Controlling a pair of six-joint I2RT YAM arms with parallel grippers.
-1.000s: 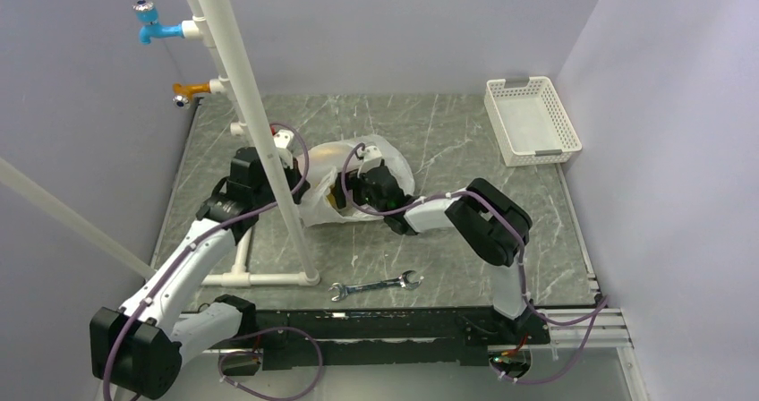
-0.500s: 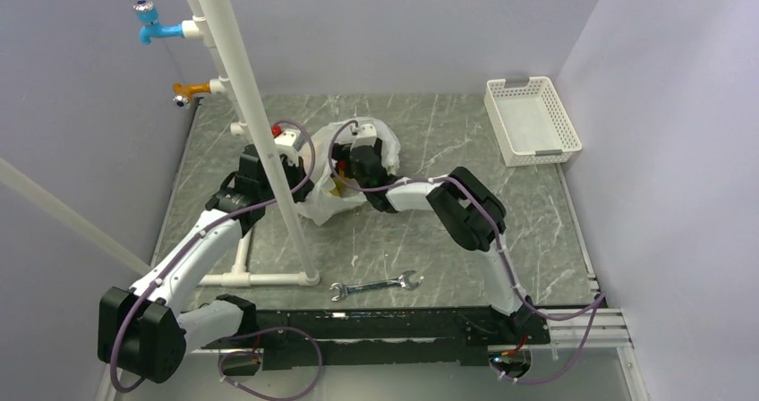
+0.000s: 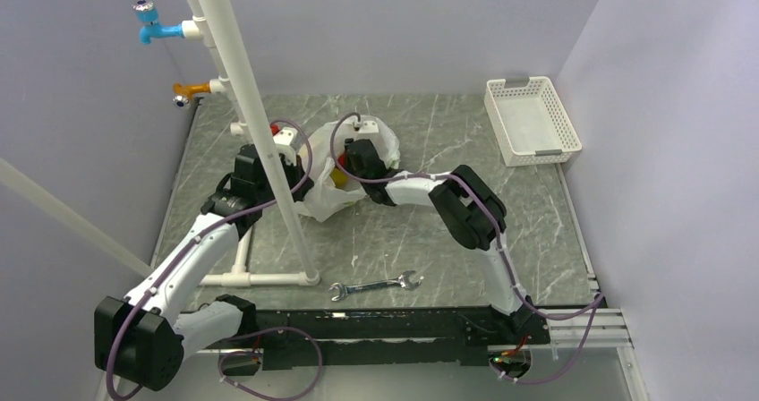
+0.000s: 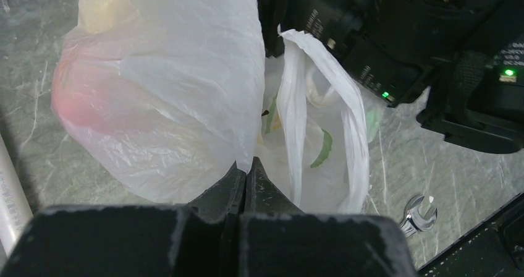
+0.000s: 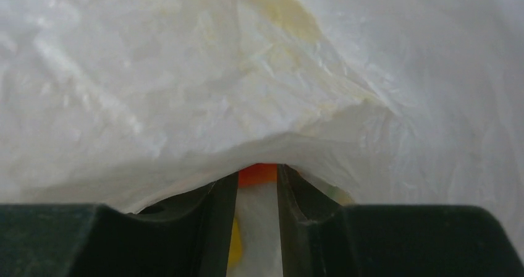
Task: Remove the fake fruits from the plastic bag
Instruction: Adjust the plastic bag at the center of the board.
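Two arms meet at the plastic bag (image 3: 324,197), lying mid-table beside the white pipe stand (image 3: 268,150). From the left wrist, the left gripper (image 4: 247,167) is pinched fully together on the bag's film, with a pinkish fruit (image 4: 80,101) showing through. From the right wrist, the right gripper (image 5: 257,181) stands narrowly parted under draped film, with something orange (image 5: 256,173) between its tips. Whether it grips cannot be told.

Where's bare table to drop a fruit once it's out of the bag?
Widest: far side, between the plastic bag and the white basket. Also right of the right arm, on the near side of the basket, and the strip between bag and wrench. Crowded: left side, where the pipe frame, left arm and bag bunch together.
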